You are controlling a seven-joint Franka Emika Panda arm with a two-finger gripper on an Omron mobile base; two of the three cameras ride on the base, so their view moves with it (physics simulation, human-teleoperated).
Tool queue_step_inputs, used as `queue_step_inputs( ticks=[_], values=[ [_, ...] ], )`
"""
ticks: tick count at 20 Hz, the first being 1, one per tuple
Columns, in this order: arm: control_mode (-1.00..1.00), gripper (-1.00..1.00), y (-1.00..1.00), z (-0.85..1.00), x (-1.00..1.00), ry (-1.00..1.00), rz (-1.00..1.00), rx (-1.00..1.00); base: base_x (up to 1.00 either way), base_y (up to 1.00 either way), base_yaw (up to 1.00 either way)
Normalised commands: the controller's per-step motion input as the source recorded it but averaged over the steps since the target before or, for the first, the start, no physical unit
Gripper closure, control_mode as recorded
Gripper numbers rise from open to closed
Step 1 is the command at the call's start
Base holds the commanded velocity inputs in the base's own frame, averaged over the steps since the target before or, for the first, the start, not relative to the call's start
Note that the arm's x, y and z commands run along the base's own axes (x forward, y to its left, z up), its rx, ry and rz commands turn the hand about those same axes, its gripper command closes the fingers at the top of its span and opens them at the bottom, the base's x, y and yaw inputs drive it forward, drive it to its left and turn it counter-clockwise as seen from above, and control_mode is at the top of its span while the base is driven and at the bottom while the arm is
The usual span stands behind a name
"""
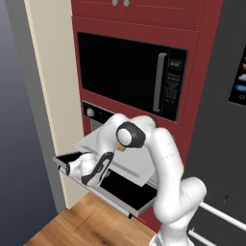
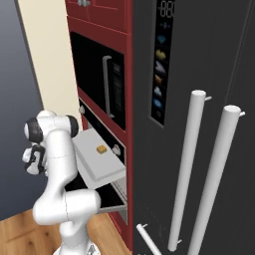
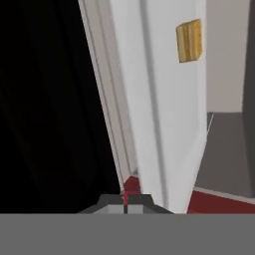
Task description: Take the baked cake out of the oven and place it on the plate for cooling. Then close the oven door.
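Observation:
The oven (image 1: 96, 113) sits under the microwave, and its black glass door (image 1: 126, 193) lies folded down flat. A light grey tray (image 1: 135, 166) is pulled out over the door. On the tray rests the cake (image 2: 101, 149), a small yellow-brown block, which sits high on the tilted tray in the hand view (image 3: 189, 41). My gripper (image 1: 71, 168) hangs low at the tray's left front corner, above the door's left edge and well away from the cake. In the hand view its fingertips (image 3: 124, 201) meet without a gap and look along the tray's rim (image 3: 124, 124).
Above the oven is the black microwave (image 1: 125, 72) with its vertical handle. A tall black fridge (image 2: 199, 74) with two long pale handles stands to the right. A beige side panel (image 1: 48, 96) borders the oven on the left. Wooden floor (image 1: 81, 226) lies below the door.

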Motion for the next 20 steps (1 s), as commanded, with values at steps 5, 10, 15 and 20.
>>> queue_step_inputs(
  ticks=[5,10,15,20],
  values=[
    [-1.0,-1.0,0.13,0.96,-0.73,-0.29,0.0,0.09,0.0,0.0,0.0],
    [-1.0,-1.0,-0.06,1.0,-0.12,-0.3,-0.01,0.02,0.0,0.0,0.0],
    [-1.0,-1.0,-0.15,1.0,0.01,-0.11,0.0,0.01,0.0,0.0,0.0],
    [-1.0,-1.0,0.0,0.98,0.14,0.0,0.0,0.0,0.0,0.0,0.0]
  ],
)
